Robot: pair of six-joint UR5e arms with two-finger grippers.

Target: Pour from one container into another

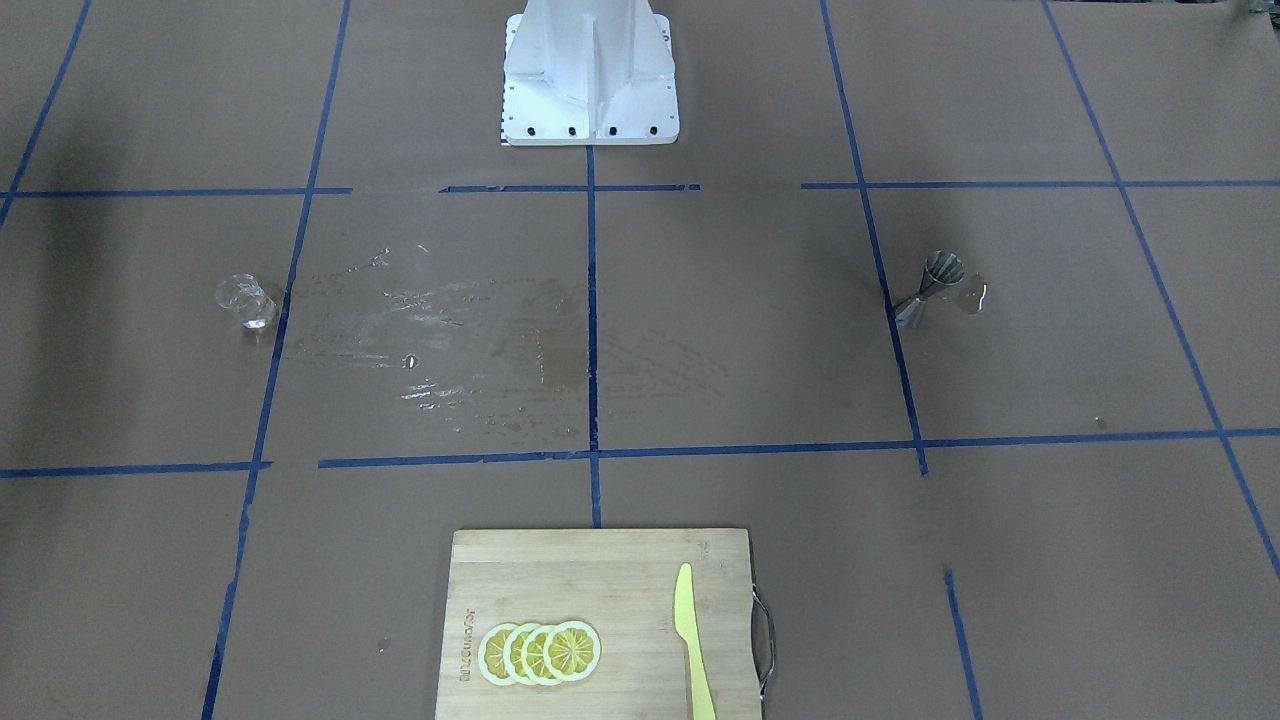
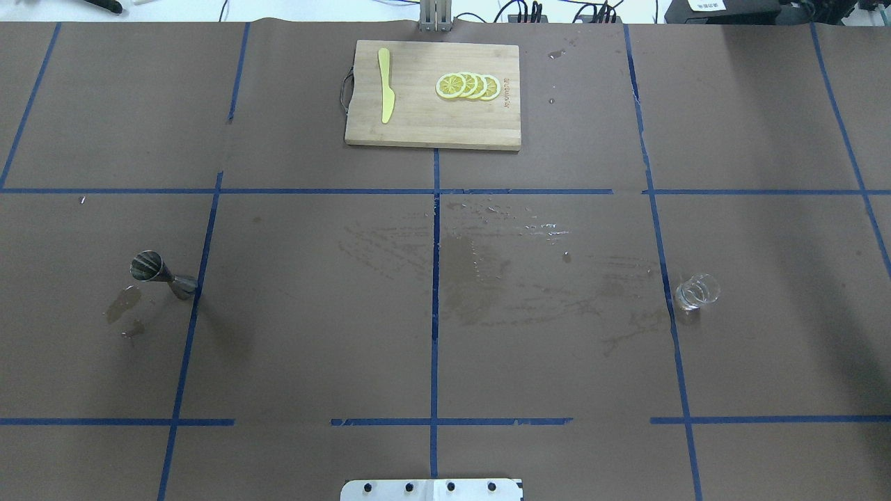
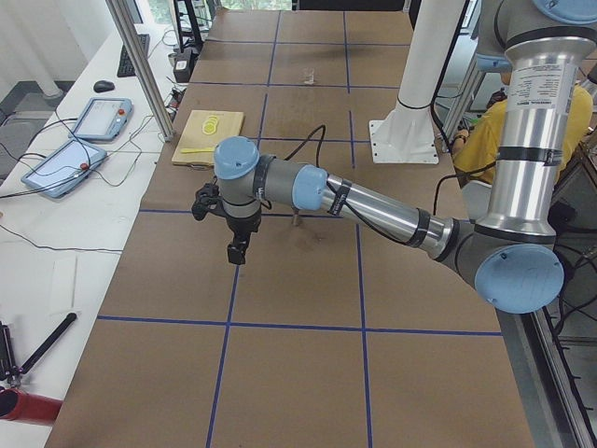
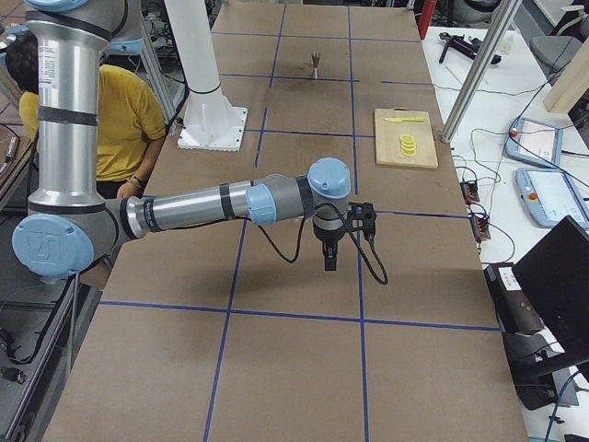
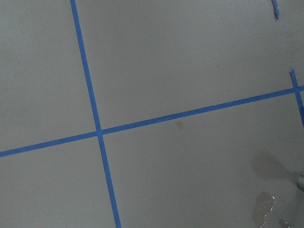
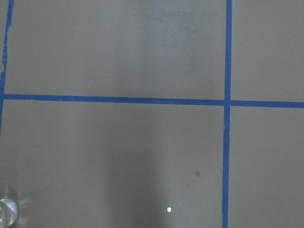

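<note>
The clear glass cup (image 1: 246,300) (image 2: 696,291) stands upright on the brown table, on my right side. Its rim also shows at the right wrist view's bottom-left corner (image 6: 6,213). The silver jigger (image 1: 930,290) (image 2: 161,275) (image 4: 317,63) stands upright on my left side, with a small wet patch (image 2: 124,304) beside it. My left gripper (image 3: 238,252) hangs over the table away from the jigger, fingers pointing down. My right gripper (image 4: 329,261) hangs likewise, away from the cup. Both show only in the side views, so I cannot tell whether they are open or shut.
A wooden cutting board (image 2: 418,118) at the table's far edge carries a yellow knife (image 2: 385,94) and lemon slices (image 2: 468,85). Wet smears (image 2: 487,271) cover the table's middle. The robot's white base (image 1: 590,80) stands at the near edge. A person in yellow (image 4: 129,120) sits behind it.
</note>
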